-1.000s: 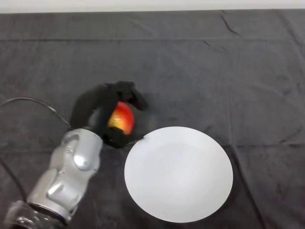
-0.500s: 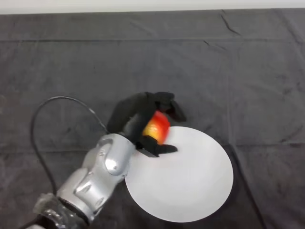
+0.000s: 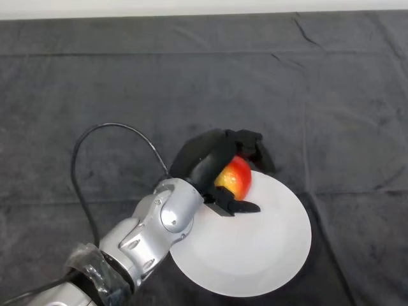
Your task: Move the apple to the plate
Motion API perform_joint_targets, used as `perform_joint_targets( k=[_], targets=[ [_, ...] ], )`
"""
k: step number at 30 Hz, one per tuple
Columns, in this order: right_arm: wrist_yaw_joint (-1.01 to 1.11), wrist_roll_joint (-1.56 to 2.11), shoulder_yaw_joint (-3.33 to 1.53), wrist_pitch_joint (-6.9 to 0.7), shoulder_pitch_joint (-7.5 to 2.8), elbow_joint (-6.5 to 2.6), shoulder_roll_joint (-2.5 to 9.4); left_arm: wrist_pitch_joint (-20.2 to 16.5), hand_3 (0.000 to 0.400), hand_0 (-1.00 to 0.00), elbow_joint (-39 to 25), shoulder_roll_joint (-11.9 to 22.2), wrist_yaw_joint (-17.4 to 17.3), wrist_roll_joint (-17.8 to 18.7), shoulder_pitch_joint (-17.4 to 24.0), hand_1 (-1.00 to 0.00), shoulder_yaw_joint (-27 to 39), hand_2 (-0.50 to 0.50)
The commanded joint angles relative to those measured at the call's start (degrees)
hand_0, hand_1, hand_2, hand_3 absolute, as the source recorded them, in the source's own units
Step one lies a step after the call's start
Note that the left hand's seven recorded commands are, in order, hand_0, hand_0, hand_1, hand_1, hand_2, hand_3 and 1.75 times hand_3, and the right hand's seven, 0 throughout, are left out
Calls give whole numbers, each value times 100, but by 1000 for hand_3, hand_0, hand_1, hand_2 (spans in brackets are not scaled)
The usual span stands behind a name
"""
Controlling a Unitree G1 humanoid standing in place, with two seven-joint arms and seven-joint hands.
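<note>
Carried rightward since half a second ago, from the plate's far-left edge to over its upper-left part — apple (image 3: 234,178) and left hand (image 3: 213,162) together. Round, smooth, red shading to yellow; clamped between curled black fingers (image 3: 255,144) above and thumb below. Plate (image 3: 268,255) white, flat, circular, otherwise bare — resting on the bench (image 3: 95,83) under dark, creased cloth. Cannot tell whether touching the plate or held just above it.
</note>
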State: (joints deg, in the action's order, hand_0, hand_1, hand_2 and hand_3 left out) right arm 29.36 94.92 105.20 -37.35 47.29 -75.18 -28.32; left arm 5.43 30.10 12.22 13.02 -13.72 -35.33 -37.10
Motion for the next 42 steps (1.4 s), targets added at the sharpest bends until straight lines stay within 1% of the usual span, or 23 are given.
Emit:
perform_joint_targets(
  k=[1,7,8,10,11,12,13,14,21,26,34,42],
  targets=[
    [8,1,40,-22,-9,42,-155,177,400,-1000,246,15,26,58,-369,-1000,-189,0],
    [8,2,43,-23,-9,39,-157,429,400,-1000,538,-3,112,197,-493,-1000,-409,0],
    [8,2,43,-24,-9,38,-157,458,400,-1000,576,-3,117,220,-513,-973,-433,-14],
    [8,2,44,-24,-9,37,-157,528,400,-1000,662,4,123,273,-556,-490,-476,-255],
    [8,2,45,-24,-9,36,-158,556,381,-953,696,11,121,297,-575,-302,-488,-325],
    [8,2,45,-25,-9,36,-158,583,163,-408,731,20,117,323,-597,0,-498,-204],
    [8,2,46,-25,-9,35,-158,606,50,-125,759,31,112,348,-622,0,-503,-63],
    [8,2,46,-25,-9,35,-159,622,0,0,780,41,109,367,-643,0,-503,0],
    [8,3,50,-27,-10,31,-160,767,0,0,872,145,205,435,-729,0,-451,0],
    [8,3,52,-28,-10,29,-161,926,0,0,871,326,313,467,-755,0,-274,0],
    [8,2,54,-29,-10,27,-162,1393,0,0,868,839,543,601,-629,0,296,0],
    [7,1,56,-30,-10,26,-163,1932,0,0,1083,1489,752,970,-451,0,1195,0]
  ],
)
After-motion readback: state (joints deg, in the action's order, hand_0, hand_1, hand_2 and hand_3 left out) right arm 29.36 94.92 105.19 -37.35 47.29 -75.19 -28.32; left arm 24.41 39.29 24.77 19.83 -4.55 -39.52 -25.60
